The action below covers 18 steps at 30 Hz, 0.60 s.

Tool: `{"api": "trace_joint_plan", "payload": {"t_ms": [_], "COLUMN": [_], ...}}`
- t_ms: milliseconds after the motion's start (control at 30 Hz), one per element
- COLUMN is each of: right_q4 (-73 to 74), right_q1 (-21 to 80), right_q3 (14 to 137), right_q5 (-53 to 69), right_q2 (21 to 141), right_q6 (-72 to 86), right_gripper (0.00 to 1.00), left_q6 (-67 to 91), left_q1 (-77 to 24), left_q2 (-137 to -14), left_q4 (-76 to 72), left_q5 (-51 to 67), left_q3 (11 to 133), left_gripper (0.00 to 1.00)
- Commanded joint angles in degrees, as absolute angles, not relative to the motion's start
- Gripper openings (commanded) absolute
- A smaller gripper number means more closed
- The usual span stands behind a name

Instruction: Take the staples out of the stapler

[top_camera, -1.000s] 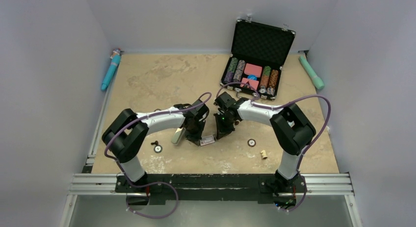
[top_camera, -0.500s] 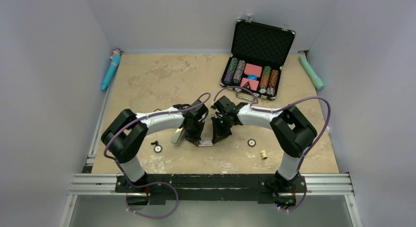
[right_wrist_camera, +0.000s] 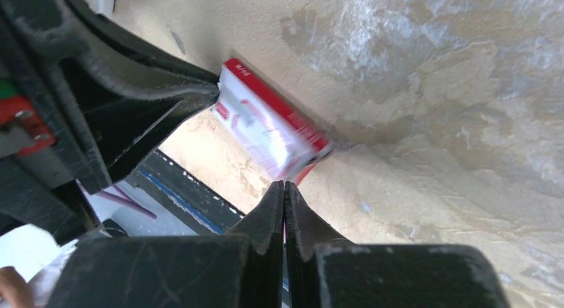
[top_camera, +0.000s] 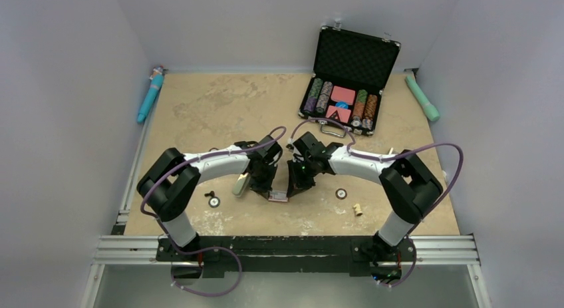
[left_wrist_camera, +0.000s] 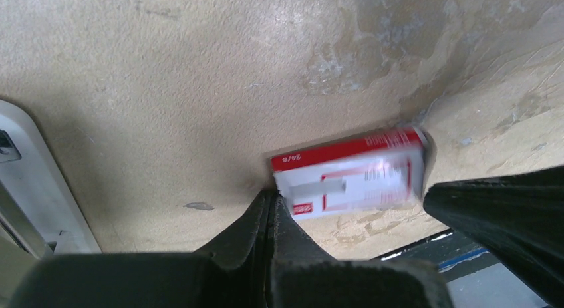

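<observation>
Over the last second the right gripper (right_wrist_camera: 284, 188) has been swung toward frame centre, and its fingers are clenched on nothing. The left gripper (left_wrist_camera: 269, 205) is likewise clenched empty. The red-and-white box (left_wrist_camera: 352, 171), pressed between both tips, has been shifted slightly toward the lower left. The stapler (top_camera: 342, 106), seemingly the pale piece beside the left gripper, is left untouched. No staples are seen, so unloading is judged not begun.

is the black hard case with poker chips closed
No, the black hard case has its lid raised, with rows of poker chips showing inside.

tan table (top_camera: 219, 108) | red-white box (left_wrist_camera: 346, 178) | open chip case (top_camera: 359, 55) | metal piece (top_camera: 240, 185)
</observation>
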<state>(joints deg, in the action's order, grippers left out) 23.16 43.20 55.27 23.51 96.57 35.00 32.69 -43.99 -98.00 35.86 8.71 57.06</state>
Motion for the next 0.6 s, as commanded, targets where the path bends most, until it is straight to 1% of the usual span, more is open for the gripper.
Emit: {"api": "trace_joint_plan", "payload": {"t_ms": [0, 233, 367, 567], "right_q4": [26.78, 31.85, 30.86, 29.13], "right_q1": [43.86, 43.88, 44.03, 44.73], "right_q3": [57.02, 59.6, 62.17, 66.89], "right_q5": [21.04, 16.14, 16.95, 19.43], "right_q2": [92.8, 90.78, 91.67, 96.71], "right_q6": [33.89, 34.17, 35.12, 35.98], "right_gripper": [0.0, 0.03, 0.03, 0.01], "left_q6": [30.21, 29.61, 29.44, 28.47], "left_q1": [-44.38, -44.39, -44.05, -41.97], "left_q2": [-96.36, -92.03, -87.68, -78.85], "left_q4": [35.72, 39.45, 42.78, 49.37], "left_q5": [7.33, 5.56, 3.79, 0.71], "left_q3": [57.51, 58.59, 59.38, 59.74], "left_gripper": [0.0, 0.0, 0.0, 0.0]}}
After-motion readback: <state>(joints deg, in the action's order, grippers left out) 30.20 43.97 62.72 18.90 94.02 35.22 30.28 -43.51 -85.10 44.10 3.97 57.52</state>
